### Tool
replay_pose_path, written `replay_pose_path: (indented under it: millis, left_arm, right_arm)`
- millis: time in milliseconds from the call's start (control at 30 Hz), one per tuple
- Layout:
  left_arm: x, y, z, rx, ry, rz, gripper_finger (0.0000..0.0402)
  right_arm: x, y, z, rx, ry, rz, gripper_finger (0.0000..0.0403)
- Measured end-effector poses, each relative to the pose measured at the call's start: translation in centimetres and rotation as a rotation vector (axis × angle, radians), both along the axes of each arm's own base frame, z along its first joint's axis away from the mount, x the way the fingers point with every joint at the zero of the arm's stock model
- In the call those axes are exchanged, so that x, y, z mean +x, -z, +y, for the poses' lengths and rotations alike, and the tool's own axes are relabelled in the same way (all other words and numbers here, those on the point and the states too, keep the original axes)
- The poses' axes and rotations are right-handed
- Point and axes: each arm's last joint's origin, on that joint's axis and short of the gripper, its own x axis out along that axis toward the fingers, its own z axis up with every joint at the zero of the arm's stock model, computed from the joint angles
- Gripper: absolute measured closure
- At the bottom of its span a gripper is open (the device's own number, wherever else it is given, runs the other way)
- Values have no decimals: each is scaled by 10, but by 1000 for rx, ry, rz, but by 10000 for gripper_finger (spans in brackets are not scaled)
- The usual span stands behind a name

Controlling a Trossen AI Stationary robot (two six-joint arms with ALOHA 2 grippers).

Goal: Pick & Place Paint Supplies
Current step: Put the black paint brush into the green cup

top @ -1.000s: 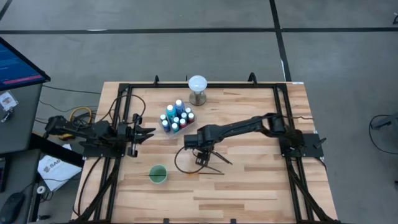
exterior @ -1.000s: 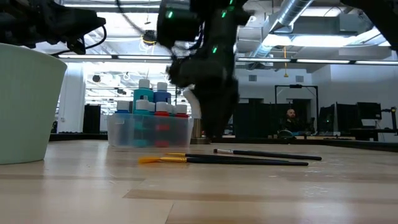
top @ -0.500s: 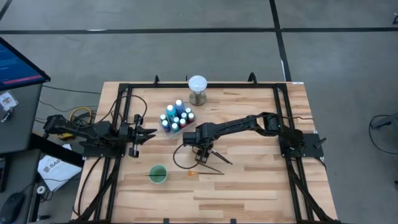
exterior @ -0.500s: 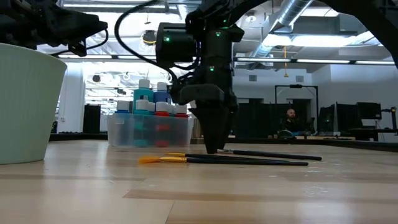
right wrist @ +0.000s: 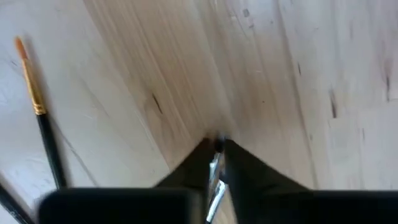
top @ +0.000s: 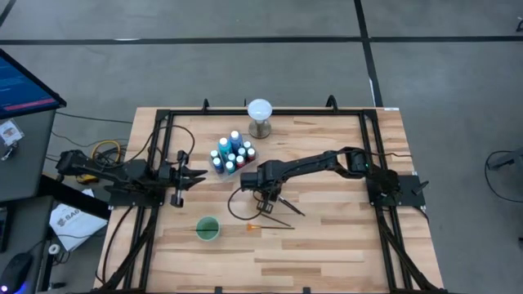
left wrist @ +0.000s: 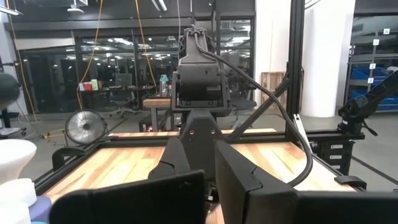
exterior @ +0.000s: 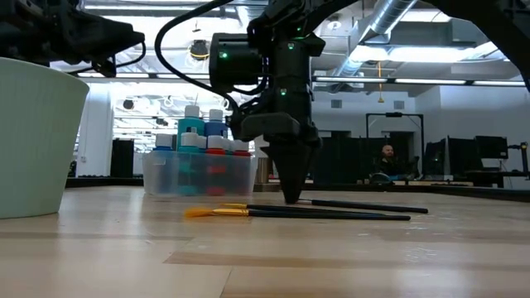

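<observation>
Since a second ago the right gripper [exterior: 291, 199] has dropped to the wood at centre frame, its fingers [right wrist: 245, 168] drawn in from wide to nearly together, pinching the silvery ferrule of a thin brush [right wrist: 215, 177] lying on the table [top: 327, 237]. Just below, the orange-tipped brush [exterior: 217, 212] and a dark-handled brush [exterior: 356, 204] lie flat on the pale, grained planks. The bottles [top: 233, 152], white-capped, stand packed in a clear plastic tub [exterior: 197, 175] at upper centre. A round green cup [top: 207, 228] sits at lower left. The left gripper [top: 198, 173] waits at the left edge, closed on nothing.
</observation>
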Motion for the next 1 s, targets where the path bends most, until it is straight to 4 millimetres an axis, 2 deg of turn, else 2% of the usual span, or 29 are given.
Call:
replay_pose_path:
  millis: [67, 300, 467, 633, 767, 900, 1000]
  left_arm:
    - [0, 0, 0, 0, 0, -1, 401]
    - [0, 0, 0, 1, 1, 0, 401]
    - [0, 0, 0, 0, 2, -3, 401]
    - [0, -1, 0, -1, 1, -6, 401]
    - [1, -1, 0, -1, 1, -6, 401]
    - [1, -1, 0, -1, 0, -4, 401]
    - [1, 0, 0, 0, 0, 0, 401]
  right_arm:
    - [0, 0, 0, 1, 0, -3, 392]
    - [2, -2, 2, 4, 20, -13, 399]
    - [16, -18, 17, 19, -15, -130, 401]
    - [20, -62, 31, 1, -43, -322, 402]
    - [15, -110, 38, -72, -74, -521, 403]
    - [13, -173, 61, -101, -132, -894, 403]
    - [15, -209, 82, -88, -202, -1186, 403]
